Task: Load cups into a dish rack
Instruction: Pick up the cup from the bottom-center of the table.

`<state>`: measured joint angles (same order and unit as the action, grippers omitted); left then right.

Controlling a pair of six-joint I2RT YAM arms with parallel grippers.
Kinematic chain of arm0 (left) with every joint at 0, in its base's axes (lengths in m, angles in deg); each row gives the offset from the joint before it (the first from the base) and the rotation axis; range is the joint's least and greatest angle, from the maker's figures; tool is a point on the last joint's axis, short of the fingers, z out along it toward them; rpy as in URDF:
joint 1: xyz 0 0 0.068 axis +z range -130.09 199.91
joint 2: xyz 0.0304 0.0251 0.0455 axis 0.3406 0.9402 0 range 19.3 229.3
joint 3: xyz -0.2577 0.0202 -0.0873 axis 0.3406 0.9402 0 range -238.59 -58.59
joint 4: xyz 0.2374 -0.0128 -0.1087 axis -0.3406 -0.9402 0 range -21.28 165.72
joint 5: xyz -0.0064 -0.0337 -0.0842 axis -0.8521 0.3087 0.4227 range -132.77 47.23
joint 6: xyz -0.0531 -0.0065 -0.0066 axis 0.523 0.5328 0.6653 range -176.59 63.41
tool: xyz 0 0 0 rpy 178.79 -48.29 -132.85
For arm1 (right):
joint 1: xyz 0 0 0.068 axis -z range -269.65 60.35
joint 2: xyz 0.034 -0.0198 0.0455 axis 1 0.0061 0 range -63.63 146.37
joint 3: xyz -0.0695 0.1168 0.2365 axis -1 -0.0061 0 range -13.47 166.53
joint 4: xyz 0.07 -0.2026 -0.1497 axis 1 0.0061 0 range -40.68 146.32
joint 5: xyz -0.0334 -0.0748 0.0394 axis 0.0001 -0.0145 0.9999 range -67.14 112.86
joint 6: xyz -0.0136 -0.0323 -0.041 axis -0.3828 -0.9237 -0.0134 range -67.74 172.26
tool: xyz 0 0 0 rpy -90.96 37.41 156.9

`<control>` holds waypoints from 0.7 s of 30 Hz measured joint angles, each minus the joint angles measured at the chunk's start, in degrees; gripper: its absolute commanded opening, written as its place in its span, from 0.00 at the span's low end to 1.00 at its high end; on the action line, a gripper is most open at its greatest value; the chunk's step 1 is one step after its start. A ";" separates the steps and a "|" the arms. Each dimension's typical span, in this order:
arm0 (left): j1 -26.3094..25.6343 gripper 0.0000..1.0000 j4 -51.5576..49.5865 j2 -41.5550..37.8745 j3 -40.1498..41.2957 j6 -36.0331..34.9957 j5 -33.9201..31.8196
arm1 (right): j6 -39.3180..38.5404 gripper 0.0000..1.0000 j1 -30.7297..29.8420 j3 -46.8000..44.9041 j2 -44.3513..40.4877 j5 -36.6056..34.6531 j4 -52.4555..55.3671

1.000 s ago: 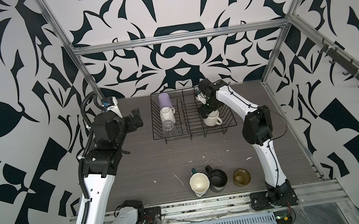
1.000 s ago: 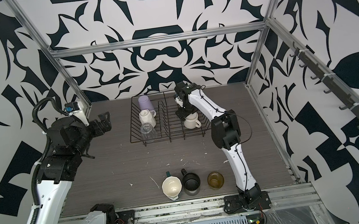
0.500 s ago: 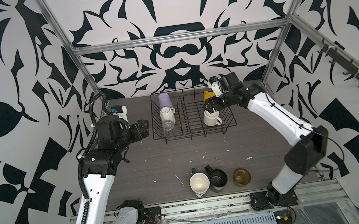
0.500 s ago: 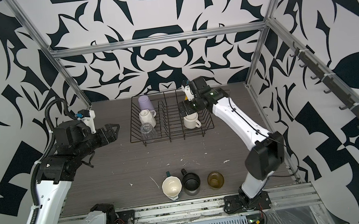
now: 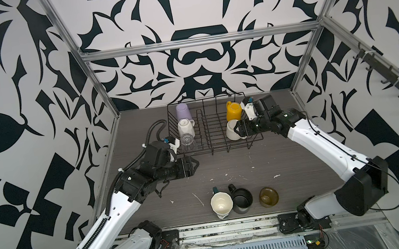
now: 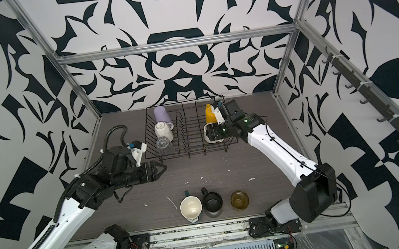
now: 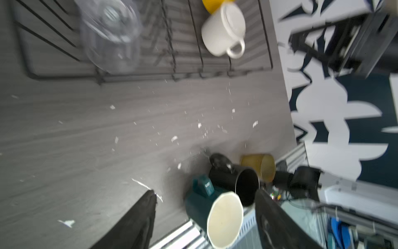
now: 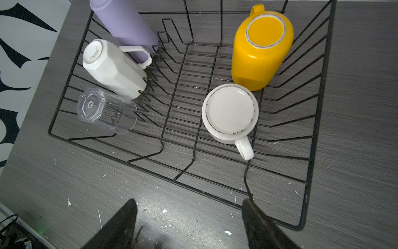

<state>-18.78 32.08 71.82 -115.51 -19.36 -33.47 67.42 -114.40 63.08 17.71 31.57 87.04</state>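
Note:
The black wire dish rack (image 5: 223,150) (image 8: 318,107) stands at the back of the table. Upside down in it are a lilac tumbler (image 5: 183,111), a white faceted mug (image 5: 185,129), a clear glass (image 8: 103,110), a yellow mug (image 8: 260,56) and a white mug (image 8: 230,112). Near the front edge stand a teal cream-inside mug (image 5: 220,204), a black mug (image 5: 241,199) and an olive-brown cup (image 5: 268,195). My left gripper (image 5: 194,166) (image 7: 205,191) hovers open and empty before the rack's front left corner. My right gripper (image 5: 238,130) (image 8: 190,201) is open and empty beside the white mug.
White flecks dot the grey table (image 5: 251,168) between the rack and the three front cups. Patterned walls and an aluminium frame post (image 5: 299,78) close in the sides and back. A metal rail (image 5: 233,226) runs along the front edge.
My left gripper has moved right and toward the front, away from the rack's left side. My right arm's elbow has swung far out to the right, while its gripper stays by the white mug.

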 measured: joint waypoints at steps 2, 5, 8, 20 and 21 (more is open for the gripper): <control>-4.02 0.74 -0.09 0.17 1.05 2.08 -1.22 | 0.20 0.75 0.00 -0.26 -0.46 0.11 -0.13; -10.12 0.74 -0.11 1.31 2.12 4.87 -3.65 | 0.59 0.73 0.00 -0.33 -1.07 0.28 -0.44; -15.80 0.73 -0.04 3.54 2.47 7.48 -5.51 | 1.03 0.75 0.00 -0.66 -1.92 0.55 -0.76; -28.68 0.72 0.00 7.72 4.50 15.45 -10.14 | 1.70 0.72 0.00 -1.03 -2.86 0.76 -1.55; -29.33 0.72 0.00 8.15 4.83 15.98 -10.45 | 1.77 0.72 0.00 -1.11 -3.10 0.76 -1.55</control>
<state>-48.12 32.08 79.97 -110.68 -3.38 -43.92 69.19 -114.40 61.97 14.61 32.34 85.49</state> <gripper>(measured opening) 0.725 0.723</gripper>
